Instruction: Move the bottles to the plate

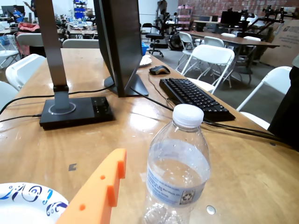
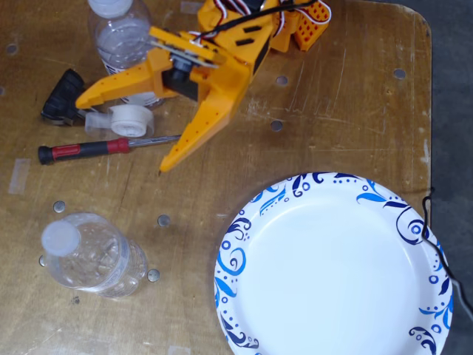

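Tool (image 2: 122, 133), spread wide and empty beside the labelled bottle (image 2: 120, 37), should straddle its body squarely before pinching.

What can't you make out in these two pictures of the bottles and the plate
- Far bottle in the fixed view: the gripper covers its lower half.
- Near bottle, wrist view: base cut off; label print too small.
- Plate, fixed view: bottom edge cut off.
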